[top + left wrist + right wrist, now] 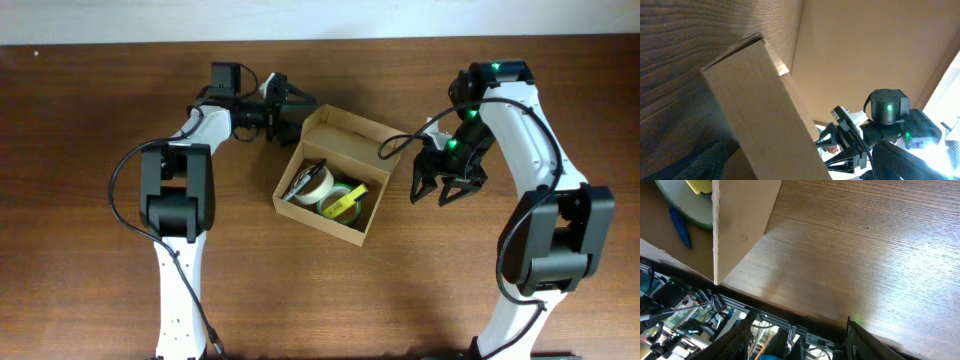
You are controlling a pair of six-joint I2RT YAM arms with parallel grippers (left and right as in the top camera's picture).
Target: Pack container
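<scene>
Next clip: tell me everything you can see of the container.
The container is a small tan-brown cardboard box, plain, lying skewed on the wooden table between the arms. It is open, its flap lid raised at the far side. Inside lie tape rolls and a yellow-green piece. The left hand is at its far-left corner; contact is unclear. The right hand is apart.

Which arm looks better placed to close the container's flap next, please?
Likely left: the left gripper sits at the corner of the container's raised flap, while the right gripper hangs apart from it.
</scene>
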